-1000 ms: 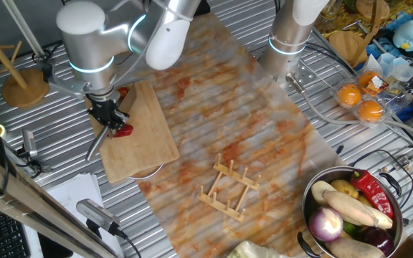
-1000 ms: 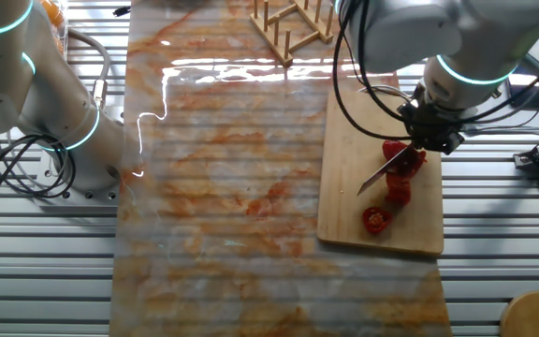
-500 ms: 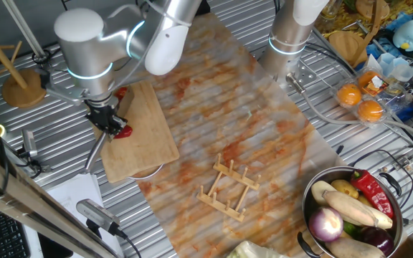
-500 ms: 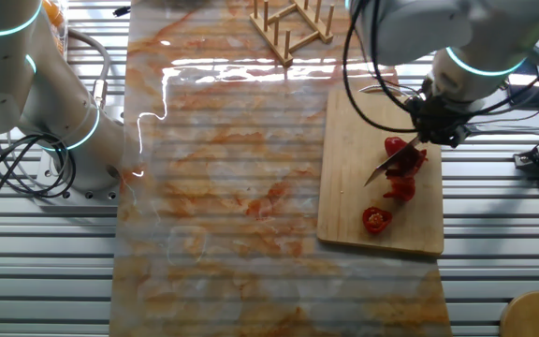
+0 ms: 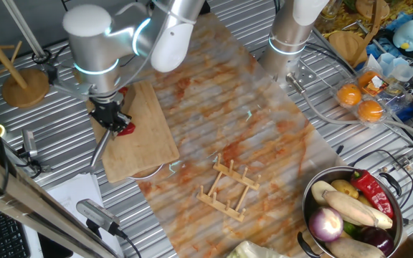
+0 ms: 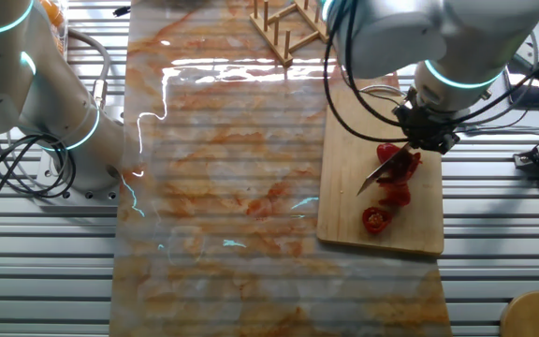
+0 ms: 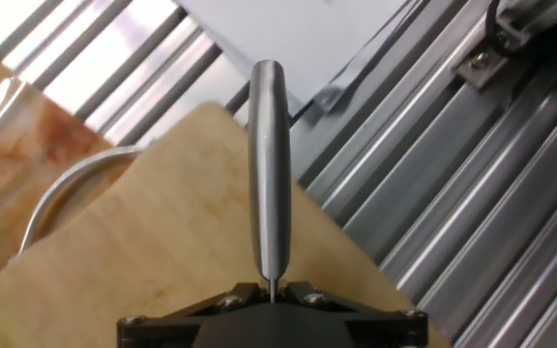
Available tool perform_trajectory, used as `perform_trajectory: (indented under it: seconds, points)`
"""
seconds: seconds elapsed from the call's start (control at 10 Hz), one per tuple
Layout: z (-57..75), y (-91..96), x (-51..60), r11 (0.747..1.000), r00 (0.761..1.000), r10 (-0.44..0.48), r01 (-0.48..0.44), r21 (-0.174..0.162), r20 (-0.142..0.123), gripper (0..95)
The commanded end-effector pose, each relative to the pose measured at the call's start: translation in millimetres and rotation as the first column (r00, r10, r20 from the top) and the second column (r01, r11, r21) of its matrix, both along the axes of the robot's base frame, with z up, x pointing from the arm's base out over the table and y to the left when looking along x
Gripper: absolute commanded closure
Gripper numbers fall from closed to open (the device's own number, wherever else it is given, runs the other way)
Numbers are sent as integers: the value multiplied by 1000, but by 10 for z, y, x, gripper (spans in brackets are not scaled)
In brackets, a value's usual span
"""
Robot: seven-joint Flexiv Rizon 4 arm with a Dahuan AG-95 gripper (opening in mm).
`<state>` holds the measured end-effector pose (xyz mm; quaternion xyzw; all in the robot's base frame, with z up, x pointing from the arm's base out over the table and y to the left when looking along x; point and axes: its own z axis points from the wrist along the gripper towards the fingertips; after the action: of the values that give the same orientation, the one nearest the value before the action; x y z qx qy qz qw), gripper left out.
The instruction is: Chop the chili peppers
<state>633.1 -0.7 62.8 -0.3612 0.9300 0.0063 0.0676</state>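
Chili peppers (image 6: pixel 396 178) are lying in red chunks on the wooden cutting board (image 6: pixel 344 178), near its edge, one cut ring (image 6: pixel 375 220) sitting apart from the rest toward a corner. The gripper (image 6: pixel 427 134) is pinching the handle of a knife (image 6: pixel 379 172), its fingers pressed tight on it, and is carrying the blade tilted down across the pile with the tip pointing toward the board's middle. That slant is probably putting the edge over a piece not yet cut, while the board is keeping the chunks off the stained mat (image 6: pixel 223 187).

One fixed view is showing the arm standing over the board (image 5: pixel 138 136) and hiding most of the pepper, leaving only a red bit (image 5: pixel 125 130) beside the gripper (image 5: pixel 111 115); it is also taking in the bowl of mixed vegetables (image 5: pixel 350 211) and the wooden rack (image 5: pixel 228 188), both well apart. The other fixed view is laying the chunks out plainly. The hand view is looking straight along the knife's handle with the board (image 7: pixel 143 271) beneath, and is showing no pepper at all.
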Motion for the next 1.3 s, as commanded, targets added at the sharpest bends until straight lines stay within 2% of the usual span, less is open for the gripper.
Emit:
perform_trajectory:
  seconds: [0.1,0.4,0.6,0.9,1.1,1.3]
  points:
    - [-96,-11,-16,1000,1000,-6,6,-7,-5,950]
    - [-183,-45,-71,1000,1000,-9,9,-3,9,950]
    - [-200,-24,-26,1000,1000,-15,15,-1,20,950]
    - [-387,32,14,999,998,-33,33,4,44,950]
    - [-280,74,90,999,998,-32,32,-5,47,950]
    - [-296,101,159,999,997,-50,49,14,64,950]
